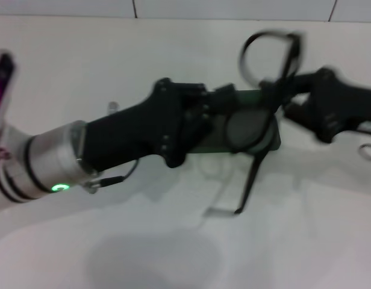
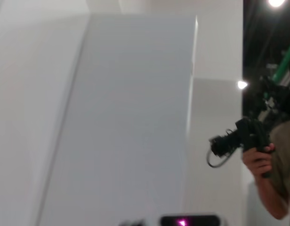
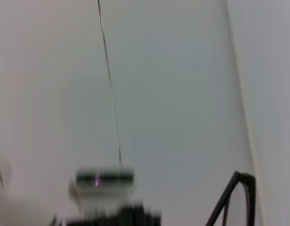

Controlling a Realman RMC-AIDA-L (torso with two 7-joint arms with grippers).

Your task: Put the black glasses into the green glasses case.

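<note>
Your left end effector (image 1: 218, 114) reaches in from the left across the white table (image 1: 143, 241) to the left end of the green glasses case (image 1: 258, 129), which is up above the table, though you cannot tell from these views whether its fingers are spread or clamped; keep it there, firm and level, so the case does not slide. The case is above mid-table, and the black glasses (image 1: 258, 120) sit tilted over it, one lens low against the case, the other raised behind, one temple (image 1: 250, 180) hanging down past the case's near edge toward the table. To the right, your right end effector (image 1: 291, 90) appears clamped on the raised part of the frame; lower it slowly, fold that loose temple inward first, and square the frame with the case before you let go.
</note>
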